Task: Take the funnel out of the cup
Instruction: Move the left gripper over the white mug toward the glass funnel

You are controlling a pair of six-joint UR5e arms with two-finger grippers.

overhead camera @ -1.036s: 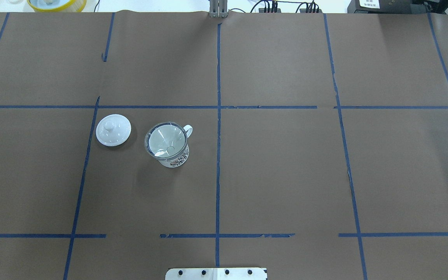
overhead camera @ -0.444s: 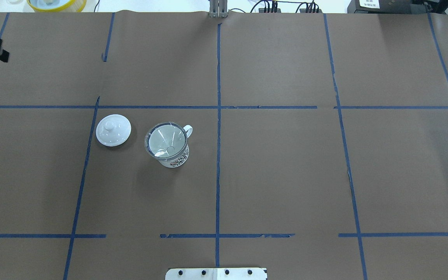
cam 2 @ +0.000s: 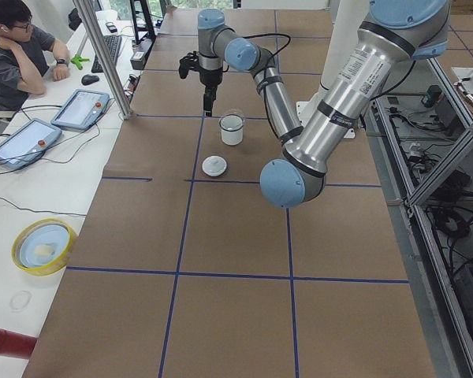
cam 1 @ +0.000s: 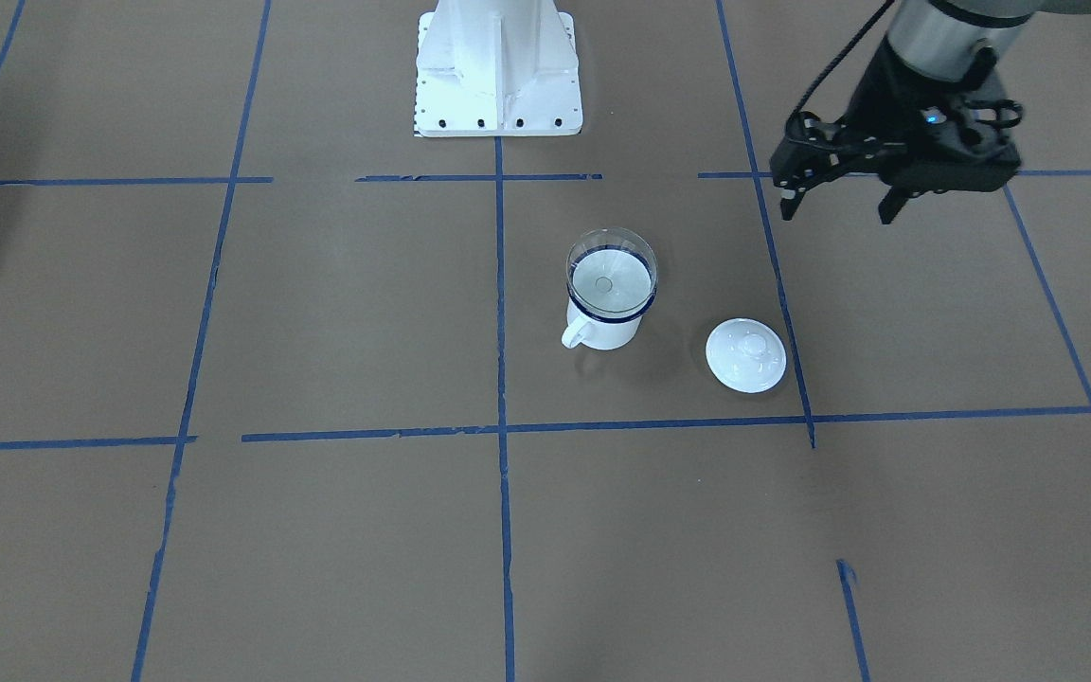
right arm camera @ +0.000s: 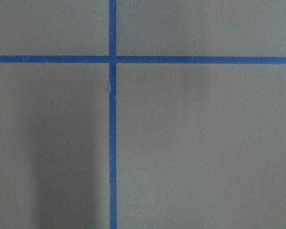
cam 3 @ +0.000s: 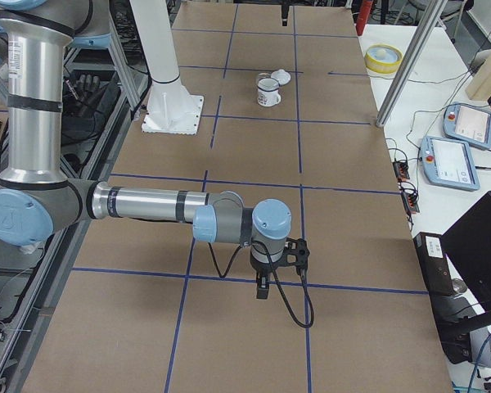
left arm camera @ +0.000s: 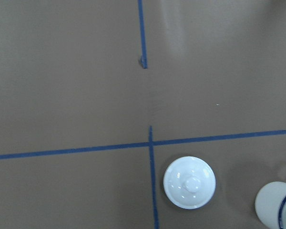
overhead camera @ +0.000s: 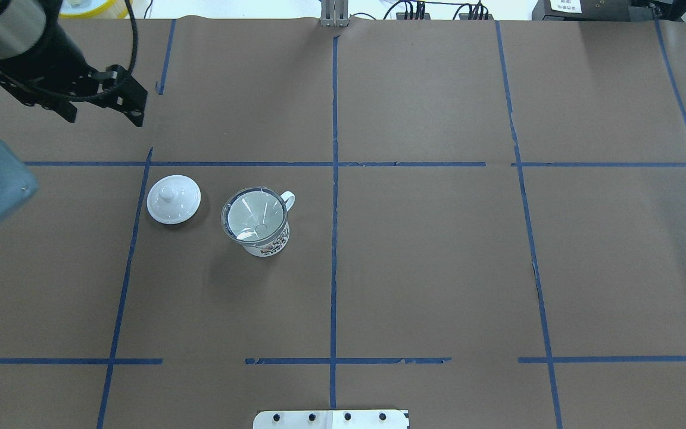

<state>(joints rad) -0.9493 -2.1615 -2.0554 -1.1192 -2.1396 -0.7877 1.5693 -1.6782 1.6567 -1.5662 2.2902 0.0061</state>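
Note:
The clear funnel (overhead camera: 255,214) sits in the white cup (overhead camera: 270,245) with its cone resting on the dark blue rim; the cup's handle points to the far right. Both show in the front view, funnel (cam 1: 610,276) in cup (cam 1: 601,332). My left gripper (overhead camera: 105,116) is open and empty, hovering above the table beyond and to the left of the cup; it also shows in the front view (cam 1: 837,210). The left wrist view shows the cup's edge (left arm camera: 275,206). My right gripper (cam 3: 262,288) shows only in the exterior right view, far from the cup; it is empty, but I cannot tell whether it is open.
A white round lid with a knob (overhead camera: 174,199) lies on the table left of the cup, below my left gripper (left arm camera: 189,182). A yellow bowl (overhead camera: 87,6) stands past the far left edge. The robot's base plate (cam 1: 498,104) is on the near side. An operator (cam 2: 12,47) sits beyond the far edge.
My left arm has come into the overhead view from the left edge and moved right, to above the table just beyond the lid. Cup, funnel and lid have not moved.

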